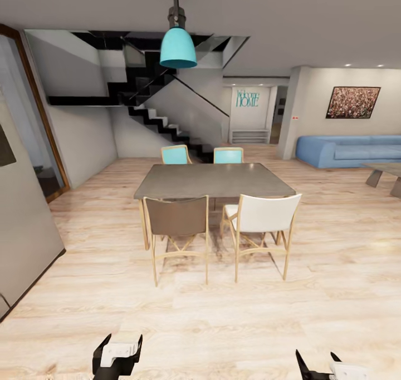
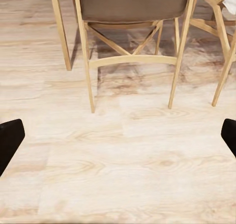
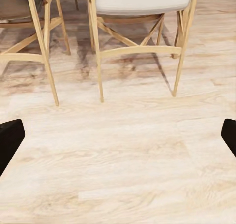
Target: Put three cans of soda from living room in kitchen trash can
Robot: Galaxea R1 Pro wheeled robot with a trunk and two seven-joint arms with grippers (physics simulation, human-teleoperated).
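The soda cans and the trash can are out of view. My left gripper (image 1: 120,345) hangs low over the light wood floor (image 1: 200,324), open, nothing between its dark fingers (image 2: 10,140). My right gripper (image 1: 317,363) is likewise open and empty, its fingertips (image 3: 10,138) wide apart above bare planks. Far off at the right stands the living room's blue sofa (image 1: 348,149).
A grey dining table (image 1: 214,179) stands straight ahead, with a brown chair (image 1: 177,218) and a white chair (image 1: 262,216) on my side and two teal chairs (image 1: 175,154) behind. A black staircase (image 1: 156,118) rises at the back. A grey refrigerator juts in at the left.
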